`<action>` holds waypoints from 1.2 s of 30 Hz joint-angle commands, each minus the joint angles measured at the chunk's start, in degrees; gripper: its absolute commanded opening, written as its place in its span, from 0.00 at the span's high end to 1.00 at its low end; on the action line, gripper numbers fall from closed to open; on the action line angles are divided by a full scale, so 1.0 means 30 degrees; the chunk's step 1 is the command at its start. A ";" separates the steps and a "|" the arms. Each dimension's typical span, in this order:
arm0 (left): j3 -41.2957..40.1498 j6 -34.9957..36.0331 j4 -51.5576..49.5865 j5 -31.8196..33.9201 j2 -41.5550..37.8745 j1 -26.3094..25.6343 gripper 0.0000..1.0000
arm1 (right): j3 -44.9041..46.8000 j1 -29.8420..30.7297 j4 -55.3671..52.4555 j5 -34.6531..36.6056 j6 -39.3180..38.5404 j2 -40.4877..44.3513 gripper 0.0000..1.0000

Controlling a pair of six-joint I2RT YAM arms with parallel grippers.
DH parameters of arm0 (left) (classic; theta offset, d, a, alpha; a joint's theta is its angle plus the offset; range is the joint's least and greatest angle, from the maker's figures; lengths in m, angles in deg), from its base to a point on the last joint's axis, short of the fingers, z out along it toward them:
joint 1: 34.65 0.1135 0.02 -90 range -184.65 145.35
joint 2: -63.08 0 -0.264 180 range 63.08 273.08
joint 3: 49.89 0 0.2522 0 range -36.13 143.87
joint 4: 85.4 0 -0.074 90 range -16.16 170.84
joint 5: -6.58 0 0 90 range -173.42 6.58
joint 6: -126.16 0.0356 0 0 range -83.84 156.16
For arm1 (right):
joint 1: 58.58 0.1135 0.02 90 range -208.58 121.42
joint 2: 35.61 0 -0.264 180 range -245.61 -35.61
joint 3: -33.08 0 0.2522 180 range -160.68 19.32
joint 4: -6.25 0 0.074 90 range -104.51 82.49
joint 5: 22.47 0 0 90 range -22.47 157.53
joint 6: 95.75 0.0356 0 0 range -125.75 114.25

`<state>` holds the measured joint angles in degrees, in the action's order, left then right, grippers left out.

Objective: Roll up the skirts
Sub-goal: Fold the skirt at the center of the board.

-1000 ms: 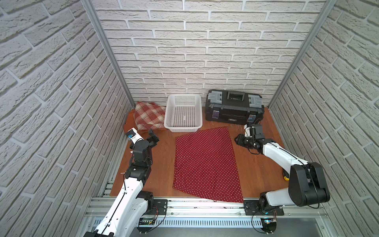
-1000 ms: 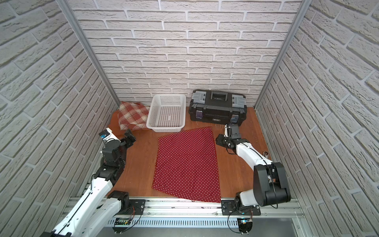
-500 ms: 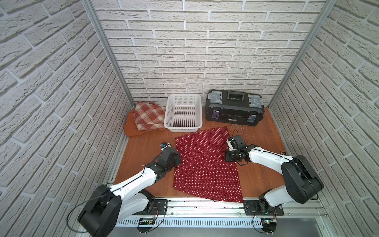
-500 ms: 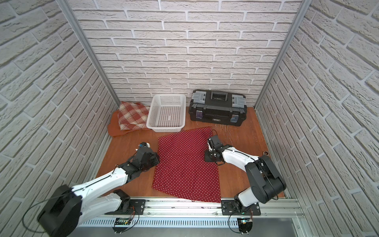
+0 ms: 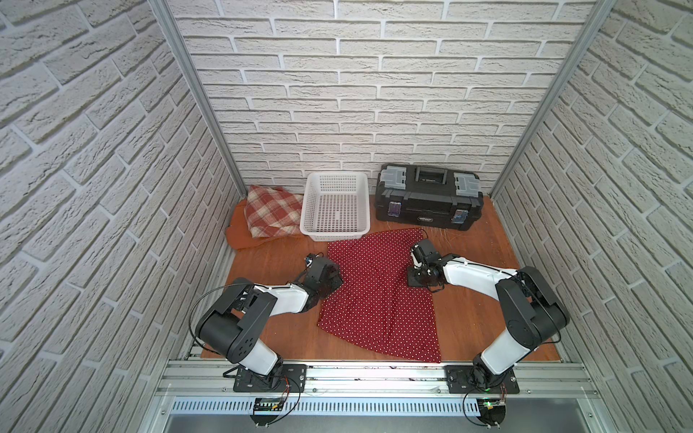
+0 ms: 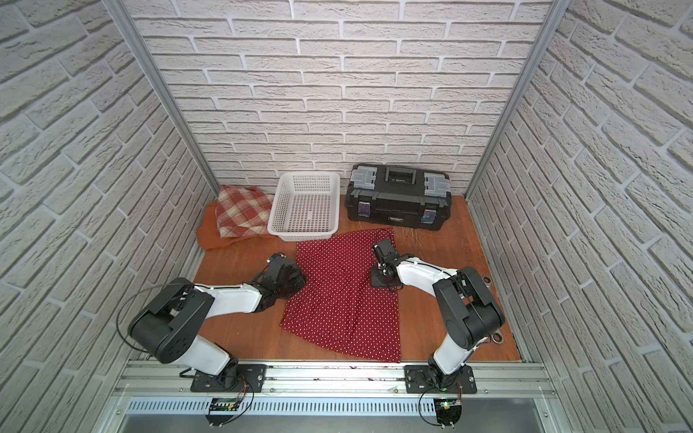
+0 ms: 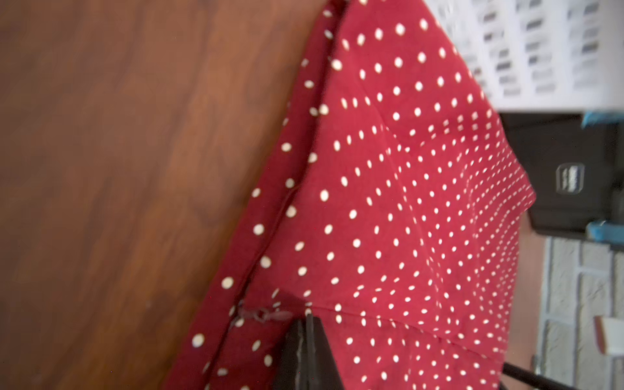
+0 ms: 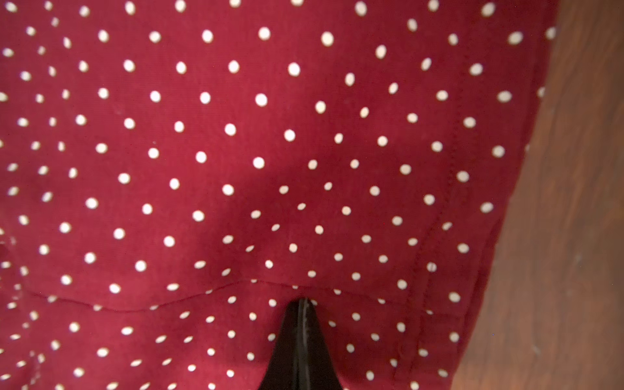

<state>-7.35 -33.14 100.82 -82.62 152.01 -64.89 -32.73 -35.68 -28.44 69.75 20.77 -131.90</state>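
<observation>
At the far left of the table, the plaid skirt lay on top of the rust-orange skirt, both unrolled and well apart from either arm. The left end effector sat at the left side edge of the polka-dot skirt. In its wrist view the fingers were pressed together, pinching cloth that tented up toward them.

The polka-dot skirt lay flat in the middle of the table. Its long axis ran near to far, with the narrow waist far, just beside the white mesh basket, and the wide hem near.

The right end effector stood at the opposite side edge, level with the left one. It too was clamped on a crease of fabric. Each arm was nearest its own edge, and both grips were a little to the far side of the skirt's middle. The next move would likely open both grippers and release the cloth.
</observation>
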 commanded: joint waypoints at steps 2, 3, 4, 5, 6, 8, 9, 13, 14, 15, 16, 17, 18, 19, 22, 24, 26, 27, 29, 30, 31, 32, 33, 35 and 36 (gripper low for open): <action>-0.1128 -0.0775 -0.1598 0.1690 0.0075 0.0353 1.00 | -0.1372 -0.0680 -0.1188 0.1664 -0.0221 -0.1180 0.97; -0.1330 -0.0959 -0.1799 0.2218 -0.0230 0.0368 1.00 | -0.1758 -0.0906 -0.1256 0.1543 -0.0206 -0.1491 0.97; -0.1505 -0.1105 -0.1882 0.2581 -0.0511 0.0381 1.00 | -0.2110 -0.1093 -0.1315 0.1413 -0.0227 -0.1722 0.97; -0.1615 -0.1104 -0.1909 0.2784 -0.0751 0.0383 1.00 | -0.2495 -0.1278 -0.1433 0.1243 -0.0292 -0.2000 0.97; -0.1601 -0.0988 -0.1992 0.2767 -0.0958 0.0368 1.00 | -0.2824 -0.1423 -0.1518 0.1245 -0.0430 -0.2139 0.97; -0.1429 -0.0492 -0.2130 0.2687 -0.1331 0.0117 1.00 | -0.3220 -0.1479 -0.1744 0.1211 -0.0502 -0.2165 0.97; -0.1321 -0.0131 -0.2338 0.2731 -0.1633 -0.0043 1.00 | -0.3258 -0.1453 -0.1741 0.0928 -0.0603 -0.2030 0.97; -0.1071 0.0891 -0.4422 0.3744 -0.3800 -0.0233 1.00 | -0.2860 -0.1465 -0.1637 0.0442 -0.0396 -0.1143 0.97; -0.1023 0.1086 -0.5249 0.4026 -0.4714 -0.0225 1.00 | -0.2730 -0.1450 -0.1680 0.0473 -0.0376 -0.0843 0.97; -0.1007 0.1231 -0.6098 0.4328 -0.5746 -0.0253 0.90 | -0.2576 -0.1452 -0.1739 0.0585 -0.0375 -0.0495 0.97; -0.0982 0.1422 -0.6816 0.4493 -0.6702 -0.0267 0.78 | -0.2457 -0.1450 -0.1802 0.0707 -0.0334 -0.0141 0.97; -0.0953 0.1532 -0.7865 0.4652 -0.7716 -0.0269 0.69 | -0.2299 -0.1454 -0.1942 0.0828 -0.0291 0.0236 0.97; -0.0964 0.1566 -0.9023 0.4840 -0.8944 -0.0333 0.61 | -0.2189 -0.1422 -0.2151 0.0822 -0.0232 0.0656 0.96; -0.0993 0.1476 -1.0088 0.4970 -0.9873 -0.0422 0.55 | -0.2023 -0.1395 -0.2337 0.0751 -0.0184 0.1071 0.94; -0.1523 0.0735 -1.3531 0.4983 -1.2708 -0.0836 0.48 | -0.0880 -0.1152 -0.2866 0.0333 0.0165 0.2672 0.84; -0.2431 -0.0192 -1.4970 0.4624 -1.4210 -0.1416 0.48 | 0.0357 -0.0846 -0.3292 0.0227 0.0518 0.4034 0.79; -0.3126 -0.1392 -1.5922 0.4221 -1.5281 -0.2105 0.48 | 0.1609 -0.0454 -0.3862 0.0187 0.1038 0.5508 0.75; -0.3434 -0.1861 -1.6145 0.3935 -1.5661 -0.2512 0.49 | 0.2311 -0.0218 -0.4240 0.0249 0.1402 0.6385 0.72; -0.3779 -0.2789 -1.6704 0.3887 -1.5700 -0.3442 0.49 | 0.3589 0.0193 -0.4872 0.0246 0.2244 0.7983 0.70; -0.3946 -0.3093 -1.6697 0.3825 -1.5697 -0.3940 0.49 | 0.4264 0.0368 -0.5243 0.0374 0.2735 0.8837 0.69; -0.4064 -0.3405 -1.6711 0.3832 -1.5652 -0.4362 0.49 | 0.4769 0.0528 -0.5521 0.0480 0.3211 0.9563 0.68; -0.4160 -0.3719 -1.6598 0.3803 -1.5314 -0.4800 0.48 | 0.5412 0.0691 -0.5739 0.0513 0.3849 1.0395 0.67; -0.4186 -0.3963 -1.6404 0.3800 -1.4906 -0.5148 0.47 | 0.5946 0.0879 -0.5831 0.0455 0.4447 1.1188 0.66; -0.4225 -0.4334 -1.5916 0.3943 -1.4141 -0.5679 0.46 | 0.6794 0.1260 -0.5733 0.0301 0.5222 1.2353 0.61; -0.4257 -0.4534 -1.5540 0.4037 -1.3787 -0.5884 0.46 | 0.7038 0.1401 -0.5903 0.0420 0.5583 1.2773 0.60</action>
<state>-19.59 -43.28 53.57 -70.69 108.73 -81.15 -13.23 -32.64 -44.63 70.53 31.72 -96.78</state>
